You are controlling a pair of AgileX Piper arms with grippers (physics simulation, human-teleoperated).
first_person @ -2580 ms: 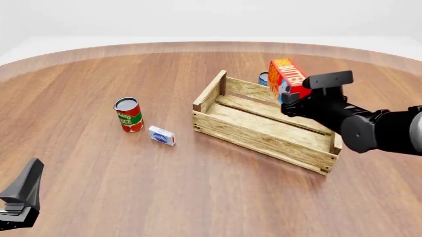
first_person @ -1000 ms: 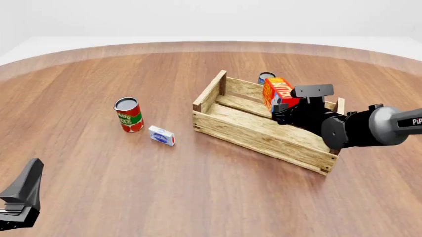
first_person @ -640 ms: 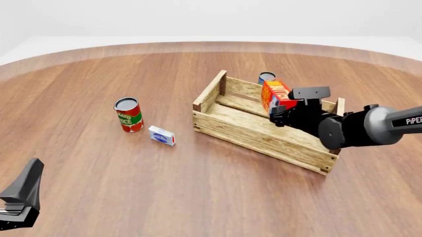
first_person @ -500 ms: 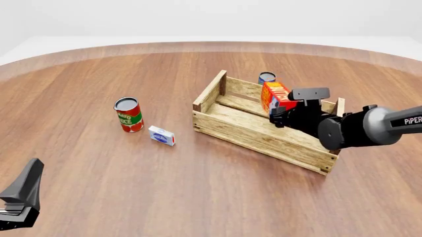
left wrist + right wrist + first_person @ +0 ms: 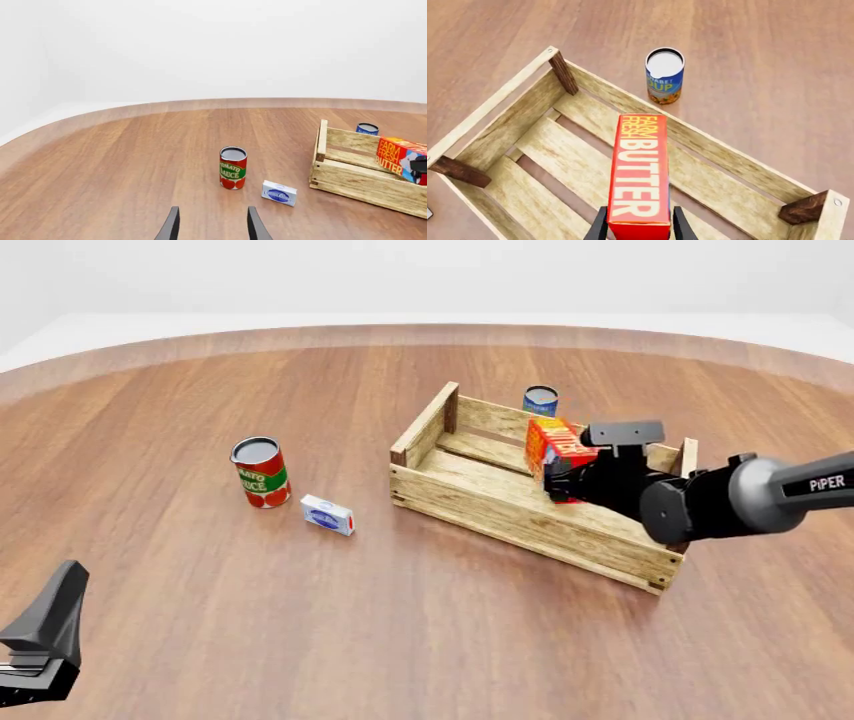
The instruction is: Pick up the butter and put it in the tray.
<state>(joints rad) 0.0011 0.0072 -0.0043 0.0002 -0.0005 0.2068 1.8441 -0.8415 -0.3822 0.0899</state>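
The butter showed in the left wrist view at the far edge, inside the tray, well apart from the left gripper, whose fingers stood spread and empty over the bare bench, with a tomato can and a small white-blue box between. In the front view the butter was clamped by the right gripper low over the tray, toward its right half; whether it touched the slats could not be told. A blue can stood just behind the tray. In the right wrist view the carton ran lengthwise straight out from the fingers, which pinched its near end, its long axis lying over the tray's floor. The right arm alone was placed to set it down, probably by lowering and releasing.
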